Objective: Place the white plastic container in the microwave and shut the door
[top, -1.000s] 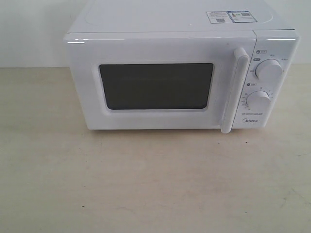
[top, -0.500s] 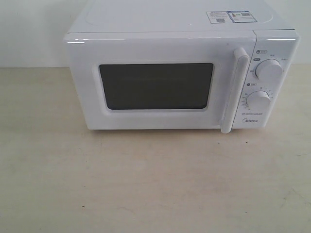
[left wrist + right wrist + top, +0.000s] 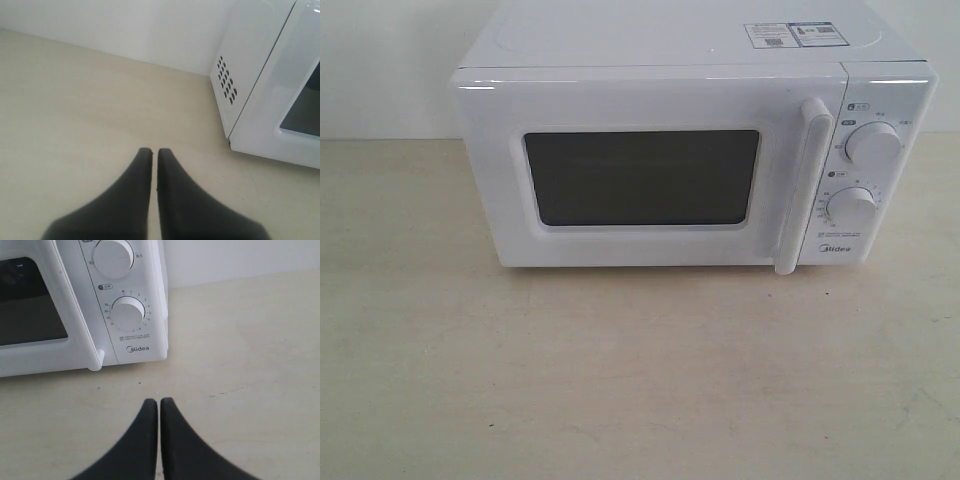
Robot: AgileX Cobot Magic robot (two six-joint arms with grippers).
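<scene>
Microwave (image 3: 700,92) sits on our table (image 3: 620,380) with its door (image 3: 645,178) closed. We see left gripper (image 3: 150,150) and right gripper (image 3: 159,400) both pinched together, empty.

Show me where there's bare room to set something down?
The wide stretch of table in front of the microwave is bare. Bare strips flank it too, near the shut left hand and right hand. Nowhere is crowded.

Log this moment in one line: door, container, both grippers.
microwave door: shut | white plastic container: not in view | left gripper: shut, empty | right gripper: shut, empty | both over table
</scene>
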